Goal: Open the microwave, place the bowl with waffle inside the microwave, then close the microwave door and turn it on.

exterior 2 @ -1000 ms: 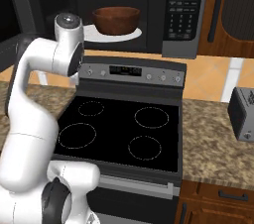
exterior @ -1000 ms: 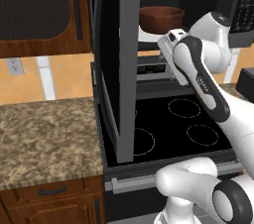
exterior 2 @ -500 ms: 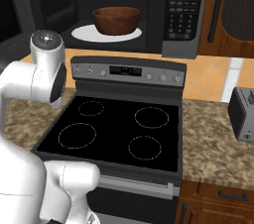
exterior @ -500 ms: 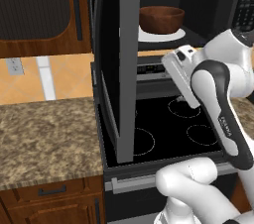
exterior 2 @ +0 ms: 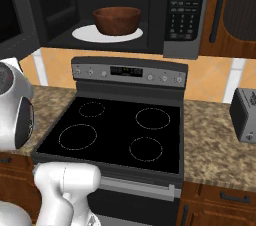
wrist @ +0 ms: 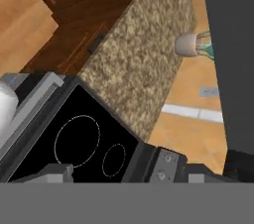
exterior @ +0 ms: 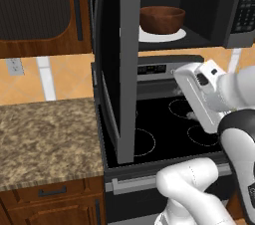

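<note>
A: Bowl [exterior 2: 117, 20] status? Round, reddish-brown, woody, sitting mid-plate on the white turntable [exterior 2: 83, 33] inside the microwave [exterior 2: 170, 45]; microwave door [exterior: 118, 64] hangs wide open.

B: Below's a glossy black stove [exterior 2: 120, 132], speckled granite bench [exterior: 45, 137] either side. Pincer's well below the bowl; can't tell if it's spread.

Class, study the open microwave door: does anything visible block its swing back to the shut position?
The robot's arm and gripper do. The microwave door stands wide open over the stove, and the bowl sits well inside the microwave on the white plate.
</note>
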